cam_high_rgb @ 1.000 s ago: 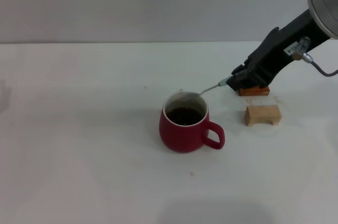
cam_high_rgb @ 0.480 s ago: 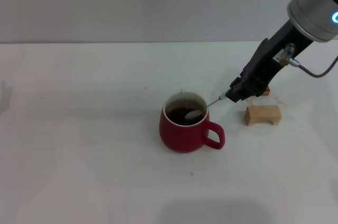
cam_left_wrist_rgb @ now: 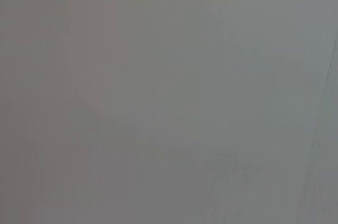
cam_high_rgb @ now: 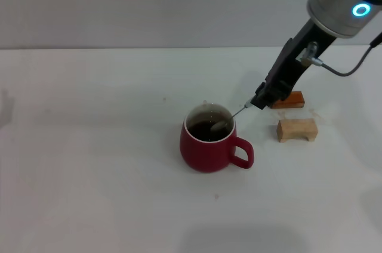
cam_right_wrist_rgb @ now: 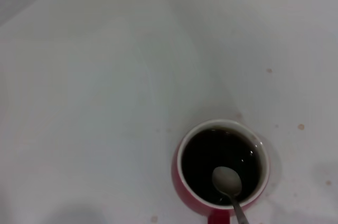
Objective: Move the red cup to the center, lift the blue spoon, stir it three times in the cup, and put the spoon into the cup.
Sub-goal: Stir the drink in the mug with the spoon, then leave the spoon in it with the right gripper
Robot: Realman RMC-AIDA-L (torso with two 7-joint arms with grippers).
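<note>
Right hand: the right hand is hanging just above and behind the cup's handle side, clamped around the end of the spoon's handle, with the arm sloping down to it from the upper right.
Spoon: the spoon is slanting down from that grip over the cup's rim, its bowl dipping at the surface of the dark drink; the long, low reach is likely keeping the hand clear of the rim while the bowl is working inside.
Cup: the red cup is standing upright near the middle of the desk, its loop handle pointing toward the robot's right and front, so the move to the center looks done and stirring is the step in hand.
Left hand: it is not showing anywhere; its wrist camera is giving only a blank grey surface.
Nearby: two small wooden blocks are lying beside the cup on the right, the pale block nearer the front and the reddish block just behind the arm.
In the way: nothing is blocking the cup's mouth; the blocks are sitting close under the arm, so a low sweep could nudge them.
</note>
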